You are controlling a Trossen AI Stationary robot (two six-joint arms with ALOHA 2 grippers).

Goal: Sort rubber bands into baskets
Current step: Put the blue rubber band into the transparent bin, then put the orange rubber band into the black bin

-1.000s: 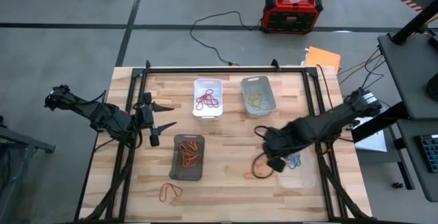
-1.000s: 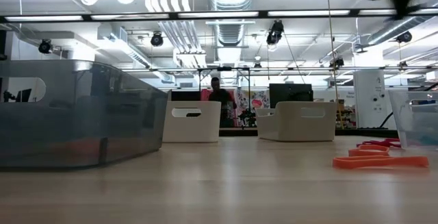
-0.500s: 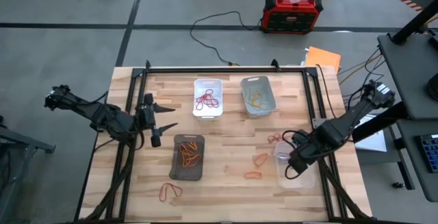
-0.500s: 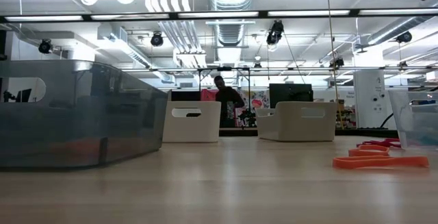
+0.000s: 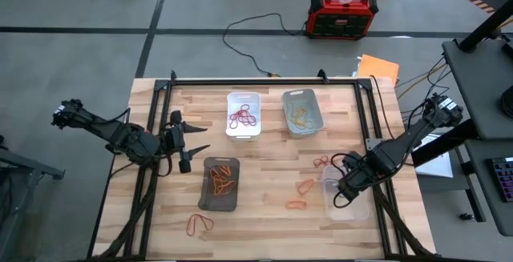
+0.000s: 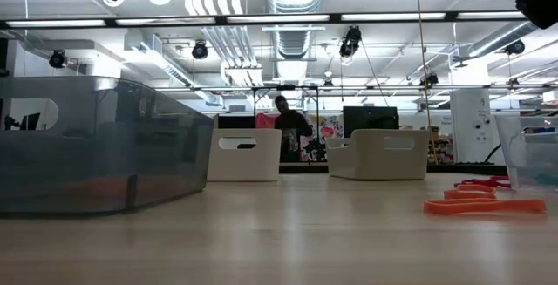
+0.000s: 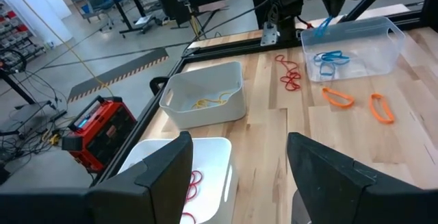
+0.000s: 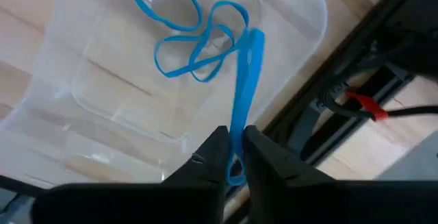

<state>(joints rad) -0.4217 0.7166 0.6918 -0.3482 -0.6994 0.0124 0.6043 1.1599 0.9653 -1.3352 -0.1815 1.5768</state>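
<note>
My right gripper (image 5: 345,191) is over the clear basket (image 5: 348,201) at the table's right, shut on a blue rubber band (image 8: 241,94). More blue bands (image 8: 195,42) lie in that basket. My left gripper (image 5: 189,145) is open and empty at the table's left, above the wood. The white basket (image 5: 243,114) holds red bands, the light grey basket (image 5: 302,111) yellowish ones, and the dark smoky basket (image 5: 221,183) orange ones. Loose red (image 5: 322,163) and orange bands (image 5: 305,186) lie on the table left of the clear basket. My right gripper pinches one end of the blue band (image 8: 237,150) between its two fingertips, coming from above and pointing down. The band hangs down from the fingers as a narrow loop. Its lower end (image 8: 252,40) is over the clear basket's inside, by the blue bands lying there.
Another loose orange band (image 5: 296,204) lies at the middle right. A single red band (image 5: 199,224) lies near the front left. A black frame (image 5: 264,80) runs round the table. A red-black box (image 5: 342,14) and cables lie on the floor beyond. A person (image 6: 288,132) stands far behind.
My right gripper has gone from the table's middle toward its right edge with the blue band and now hangs over the clear basket. The loose red and orange bands that the arm covered show again.
</note>
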